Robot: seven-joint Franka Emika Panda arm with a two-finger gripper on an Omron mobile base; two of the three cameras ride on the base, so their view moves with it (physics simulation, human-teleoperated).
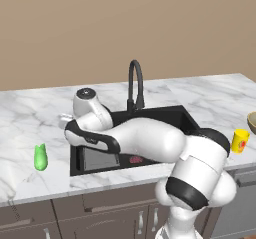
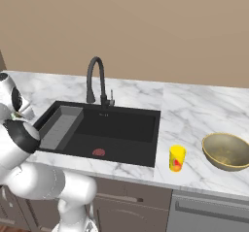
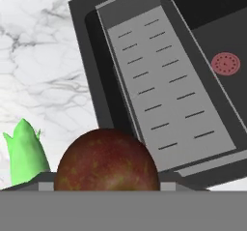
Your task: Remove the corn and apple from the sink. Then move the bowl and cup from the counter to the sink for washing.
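While gripping the apple (image 3: 107,160), arm reaches left.

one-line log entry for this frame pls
phase: removing apple | gripper: shut on apple, above counter left of sink | corn: on counter | cup, bowl: on counter, untouched

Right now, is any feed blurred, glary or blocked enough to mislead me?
All rendered, flat light, no glare. Hand view: the apple looms large against the lens, soft-edged; the corn is partly hidden behind the gripper. Left base view: the arm hides much of the sink. Right base view: the basin is unobstructed.
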